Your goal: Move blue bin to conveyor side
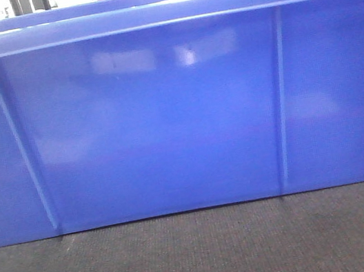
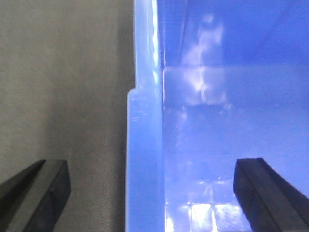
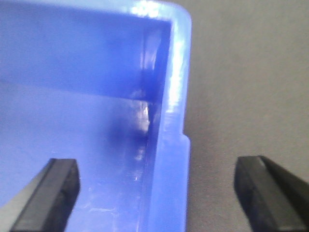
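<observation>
The blue bin [image 1: 166, 124] is glossy, smooth plastic with raised ribs; the conveyor [image 1: 202, 258] belt looks matt, finely woven, perhaps fabric-faced.

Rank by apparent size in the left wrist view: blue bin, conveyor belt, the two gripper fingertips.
1. blue bin, filling over half the frame.
2. conveyor.
3. The fingertips of the left gripper; both look alike, so unranked.

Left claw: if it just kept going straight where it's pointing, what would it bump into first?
Probably the blue bin's rim: the open left claw straddles that wall, one finger outside, one inside. Depth is unclear.
</observation>
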You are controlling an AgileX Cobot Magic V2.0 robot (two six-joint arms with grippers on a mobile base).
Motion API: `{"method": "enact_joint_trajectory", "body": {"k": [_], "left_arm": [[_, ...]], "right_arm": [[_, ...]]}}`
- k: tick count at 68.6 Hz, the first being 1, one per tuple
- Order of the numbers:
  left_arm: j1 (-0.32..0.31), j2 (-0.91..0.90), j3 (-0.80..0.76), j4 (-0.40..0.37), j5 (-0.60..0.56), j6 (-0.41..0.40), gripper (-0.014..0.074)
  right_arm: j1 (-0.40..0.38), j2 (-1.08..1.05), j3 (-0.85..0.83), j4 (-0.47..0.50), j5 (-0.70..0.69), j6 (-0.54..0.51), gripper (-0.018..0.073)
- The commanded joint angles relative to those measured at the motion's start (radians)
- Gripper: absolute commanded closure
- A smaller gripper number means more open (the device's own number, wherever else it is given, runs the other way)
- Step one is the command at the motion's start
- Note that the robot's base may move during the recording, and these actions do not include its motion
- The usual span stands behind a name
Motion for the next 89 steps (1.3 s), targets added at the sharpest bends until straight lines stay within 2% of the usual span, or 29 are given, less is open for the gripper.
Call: {"method": "enact_joint_trajectory", "body": {"k": [1, 14, 19, 26, 31, 50, 57, 69, 89], "left_arm": [[-0.003, -0.1, -0.003, -0.005, 0.003, 0.023, 0.0008], [0.035, -0.307, 0.11, -0.005, -0.069, 0.052, 0.0008], [0.067, -0.395, 0.195, -0.005, -0.112, 0.052, 0.0008], [0.099, -0.51, 0.325, -0.003, -0.158, 0.052, 0.0032], [0.107, -0.583, 0.417, -0.003, -0.182, 0.052, 0.0101], [0.107, -0.881, 0.804, -0.005, -0.328, 0.052, 0.0632], [0.107, -1.016, 0.924, -0.005, -0.395, 0.052, 0.0599], [0.107, -1.223, 1.043, -0.005, -0.486, 0.052, 0.0603], [0.107, -1.403, 1.107, 0.001, -0.535, 0.052, 0.0603]], "right_arm": [[0.0, -0.085, -0.01, -0.007, 0.014, -0.009, 0.0159], [0.0, -0.28, 0.127, -0.019, 0.001, -0.009, 0.0553], [-0.002, -0.354, 0.228, -0.035, -0.022, -0.007, 0.0642], [-0.025, -0.471, 0.373, -0.037, -0.062, 0.005, 0.0639], [-0.052, -0.552, 0.489, -0.037, -0.104, 0.005, 0.0637], [-0.07, -0.874, 0.827, -0.037, -0.251, 0.005, 0.0637], [-0.07, -1.014, 0.919, -0.037, -0.291, 0.005, 0.0637], [-0.07, -1.24, 1.022, -0.037, -0.332, 0.005, 0.0637], [-0.07, -1.476, 1.086, -0.037, -0.356, 0.005, 0.0637]]}}
